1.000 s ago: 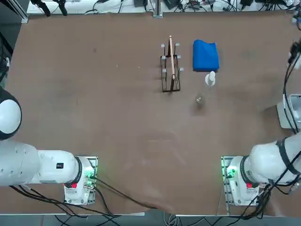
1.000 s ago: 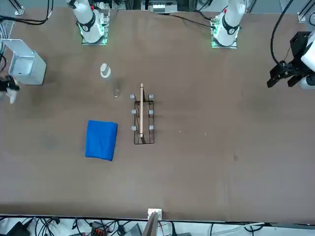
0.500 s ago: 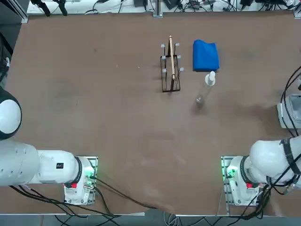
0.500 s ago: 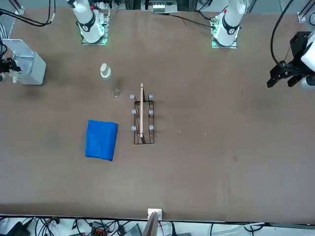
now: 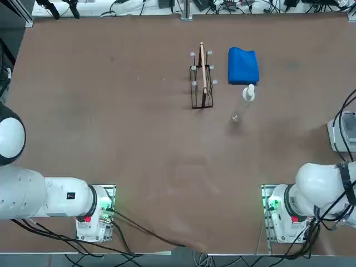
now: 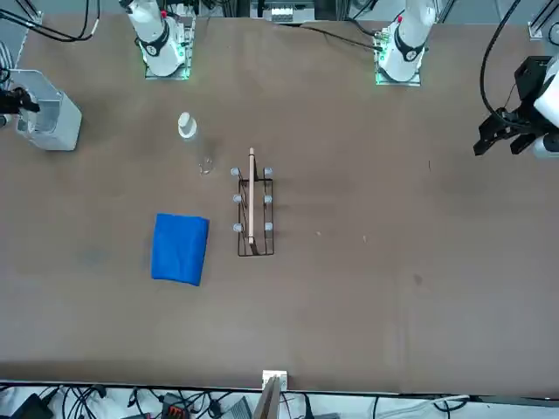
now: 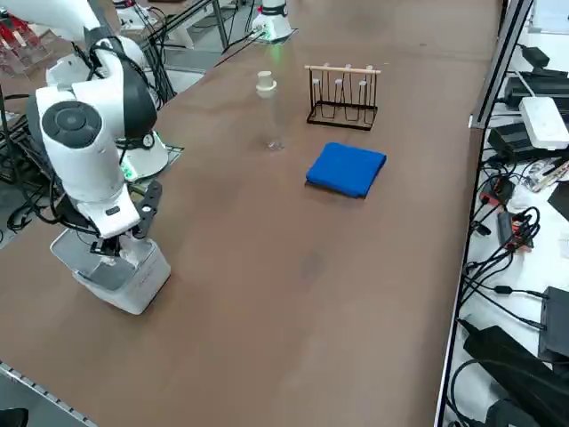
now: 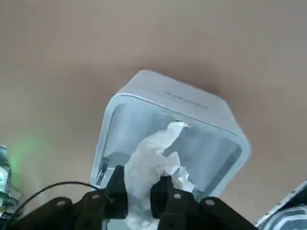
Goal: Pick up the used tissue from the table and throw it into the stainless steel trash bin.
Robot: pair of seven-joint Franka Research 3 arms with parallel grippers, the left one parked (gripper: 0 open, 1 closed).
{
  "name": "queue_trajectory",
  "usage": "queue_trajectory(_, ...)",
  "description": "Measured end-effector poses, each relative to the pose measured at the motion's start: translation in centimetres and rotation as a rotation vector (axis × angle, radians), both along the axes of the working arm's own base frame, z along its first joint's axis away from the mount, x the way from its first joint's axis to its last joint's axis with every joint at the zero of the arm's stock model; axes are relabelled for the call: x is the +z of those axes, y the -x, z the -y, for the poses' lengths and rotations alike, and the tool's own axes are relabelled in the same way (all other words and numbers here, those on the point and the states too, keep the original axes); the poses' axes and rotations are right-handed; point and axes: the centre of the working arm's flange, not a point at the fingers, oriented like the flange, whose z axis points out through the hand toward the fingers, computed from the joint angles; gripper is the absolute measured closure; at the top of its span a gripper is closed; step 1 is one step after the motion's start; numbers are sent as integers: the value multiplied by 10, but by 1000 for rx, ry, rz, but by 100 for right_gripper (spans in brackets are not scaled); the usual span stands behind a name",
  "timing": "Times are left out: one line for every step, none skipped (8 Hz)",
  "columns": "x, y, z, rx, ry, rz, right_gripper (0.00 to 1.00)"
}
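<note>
Used tissue (image 8: 152, 167) in right gripper (image 8: 140, 195) above stainless steel trash bin (image 8: 192, 108)

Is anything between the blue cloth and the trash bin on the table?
No. In the right side view, only bare table lies between the blue cloth and the trash bin, where the right gripper holds the tissue above its opening.

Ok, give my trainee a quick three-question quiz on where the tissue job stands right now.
1. True or false: the used tissue lies loose on the table.
2. What is directly under the right gripper?
A. blue cloth
B. stainless steel trash bin
C. black wire rack
3. Fill in: the clear bottle stands between the blue cloth and the ____ arm's base.

Key: 1 false, the jaws pinch it above the bin; 2 B; 3 right.
</note>
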Motion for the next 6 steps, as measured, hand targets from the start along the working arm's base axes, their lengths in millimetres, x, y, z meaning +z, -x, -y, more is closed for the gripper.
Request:
queue_trajectory(-3, 1, -1, 16, -11, -4, 63)
queue_trajectory(-2, 1, -1, 39, -20, -4, 49)
queue_trajectory(3, 1, -2, 52, -25, -4, 32)
queue_trajectory(20, -5, -4, 51, -31, 9, 14)
queue_trajectory(51, -20, -12, 50, -48, 53, 0)
queue_trajectory(94, -45, -32, 65, -70, 114, 0)
